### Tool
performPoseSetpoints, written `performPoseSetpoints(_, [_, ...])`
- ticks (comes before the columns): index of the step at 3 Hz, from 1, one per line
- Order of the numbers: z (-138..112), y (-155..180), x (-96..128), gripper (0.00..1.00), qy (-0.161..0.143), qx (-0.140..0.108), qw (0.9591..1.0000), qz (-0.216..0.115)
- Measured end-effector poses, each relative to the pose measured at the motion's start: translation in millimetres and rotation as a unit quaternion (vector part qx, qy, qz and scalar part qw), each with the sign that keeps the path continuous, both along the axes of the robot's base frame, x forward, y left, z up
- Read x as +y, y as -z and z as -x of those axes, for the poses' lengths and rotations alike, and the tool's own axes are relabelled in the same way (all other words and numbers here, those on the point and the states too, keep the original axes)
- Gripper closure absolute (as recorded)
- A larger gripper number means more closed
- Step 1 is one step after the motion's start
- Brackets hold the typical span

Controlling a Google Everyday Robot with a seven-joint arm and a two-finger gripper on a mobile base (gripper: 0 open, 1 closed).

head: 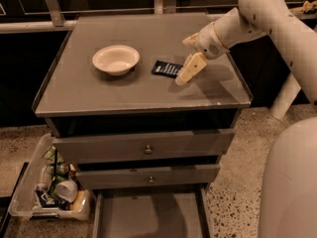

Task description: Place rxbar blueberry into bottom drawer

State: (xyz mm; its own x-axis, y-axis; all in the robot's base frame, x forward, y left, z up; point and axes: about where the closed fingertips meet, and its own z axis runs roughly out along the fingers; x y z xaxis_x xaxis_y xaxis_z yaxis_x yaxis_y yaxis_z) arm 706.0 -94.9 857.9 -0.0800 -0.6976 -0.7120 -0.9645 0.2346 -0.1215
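Note:
The rxbar blueberry [166, 68], a small dark navy wrapper with white lettering, lies flat on the cabinet top, right of the cream-white bowl [116, 59]. My gripper [184, 61] hovers just right of the bar, low over the top, with its jaws open and empty. One finger [190, 68] points down-left, and its tip is at the bar's right edge. The bottom drawer [148, 214] is pulled out at the foot of the cabinet, showing a plain grey floor with nothing in it.
The two upper drawers [147, 149] with round knobs are closed. A clear plastic bin [54, 187] of clutter sits on the floor left of the cabinet. A white robot body part [292, 187] fills the lower right. A rail runs behind the cabinet.

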Motion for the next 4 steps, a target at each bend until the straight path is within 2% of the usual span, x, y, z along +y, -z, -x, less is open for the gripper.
performPoseSetpoints(1, [-1.6,5.5,6.9,0.00,0.016,0.007,0.9997,0.015])
performPoseSetpoints(2, [-4.3,10.4,9.1,0.00,0.053,0.010,0.9977,0.042])
performPoseSetpoints(4, [-4.5,21.6,8.2,0.00,0.089,0.021,0.9938,0.064])
